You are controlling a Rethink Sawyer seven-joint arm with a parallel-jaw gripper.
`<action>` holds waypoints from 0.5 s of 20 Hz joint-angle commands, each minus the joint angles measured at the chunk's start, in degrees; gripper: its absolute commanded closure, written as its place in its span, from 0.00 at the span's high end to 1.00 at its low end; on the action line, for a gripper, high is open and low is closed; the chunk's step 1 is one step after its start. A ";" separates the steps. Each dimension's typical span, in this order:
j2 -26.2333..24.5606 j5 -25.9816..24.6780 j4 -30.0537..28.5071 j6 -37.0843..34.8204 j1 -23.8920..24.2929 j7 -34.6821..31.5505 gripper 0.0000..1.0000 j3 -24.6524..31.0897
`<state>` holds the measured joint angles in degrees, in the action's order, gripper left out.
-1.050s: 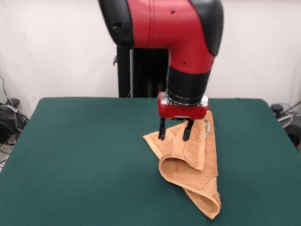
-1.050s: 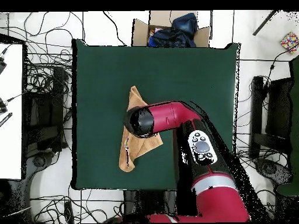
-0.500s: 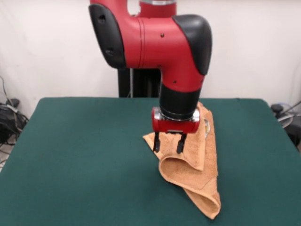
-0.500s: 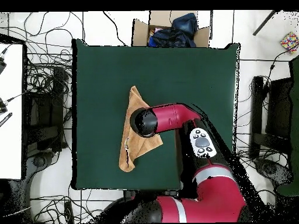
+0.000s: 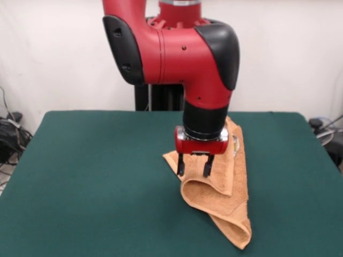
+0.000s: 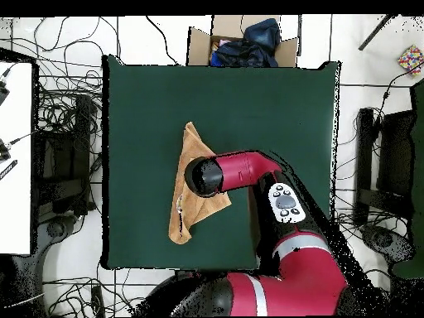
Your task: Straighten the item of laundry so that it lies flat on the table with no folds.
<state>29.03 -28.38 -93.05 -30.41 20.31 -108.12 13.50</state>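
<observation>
Towel (image 5: 225, 184): folded, long axis running nearly front to back on the worktop (image 5: 96, 182).
Pincer (image 5: 193, 167): parted, empty, directly above the towel's folded-over flap.

Beyond my table, a cardboard box (image 6: 242, 43) holds dark blue clothing (image 6: 248, 41), cables (image 6: 62, 124) sprawl across the floor, and a colourful cube (image 6: 411, 59) sits apart.

Gripper (image 5: 193, 166) hangs open right over the folded towel (image 5: 225, 201) (a rumpled, doubled-over wedge), lying near the table's (image 5: 96, 182) middle.
</observation>
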 commanded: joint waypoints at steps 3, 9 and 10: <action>1.69 0.30 -3.22 1.80 -2.23 -4.52 1.00 0.75; 1.39 0.70 -3.29 2.39 -4.22 -6.66 1.00 0.03; 1.52 0.80 -3.49 2.58 -4.48 -6.92 1.00 -0.04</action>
<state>30.12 -28.38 -93.21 -30.41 18.37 -108.12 13.48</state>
